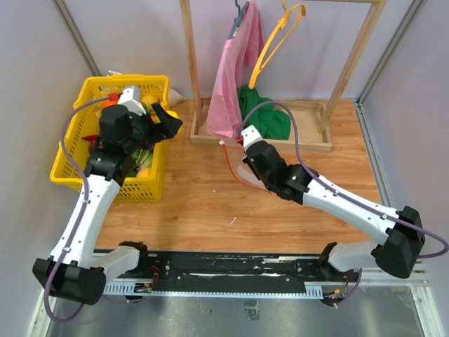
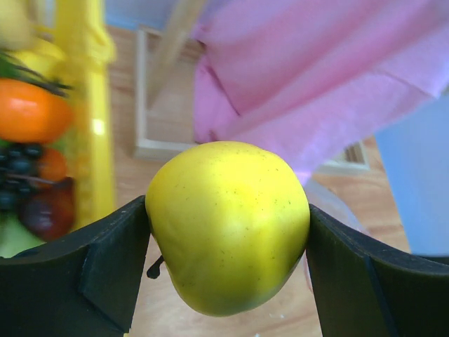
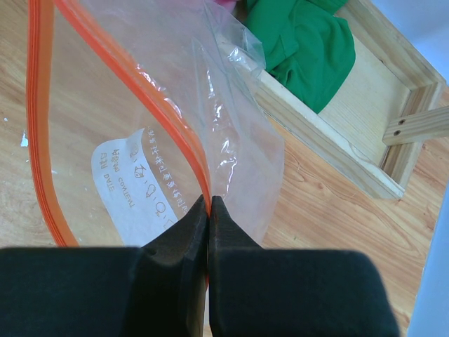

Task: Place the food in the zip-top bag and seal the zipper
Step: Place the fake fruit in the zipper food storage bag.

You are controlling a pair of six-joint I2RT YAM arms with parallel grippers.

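Seen from above, on a wooden table (image 1: pixel 210 210) with grey walls around. At far left, a yellow basket (image 1: pixel 70 175) heaped with toy fruit, an orange (image 2: pixel 28 109) and dark grapes among the pieces, blurred in the left wrist view. Just over the basket's right rim, the left gripper (image 1: pixel 167 121), jaws clamped on both sides of a yellow fruit (image 2: pixel 228 225), smooth, faintly speckled, with a small dark stem. At the far middle, a wooden rack with a tray base (image 1: pixel 309 144); hung on it, a pink garment (image 1: pixel 235 77) and a yellow hanger (image 1: pixel 277 42); heaped in the tray, a green cloth (image 1: pixel 270 119). Just in front of the tray, lifted off the table, the clear bag (image 3: pixel 140 140), crinkled, with a white label (image 3: pixel 133 182). Pinched at the bag's mouth edge, the right gripper (image 3: pixel 209 210), jaws pressed together on the plastic right at the zipper (image 3: pixel 161 133), the orange strip's two halves spread apart with the table showing through between them. Between fruit and bag, only bare table. Close behind the bag, the pink garment's hem and the tray's front rail.
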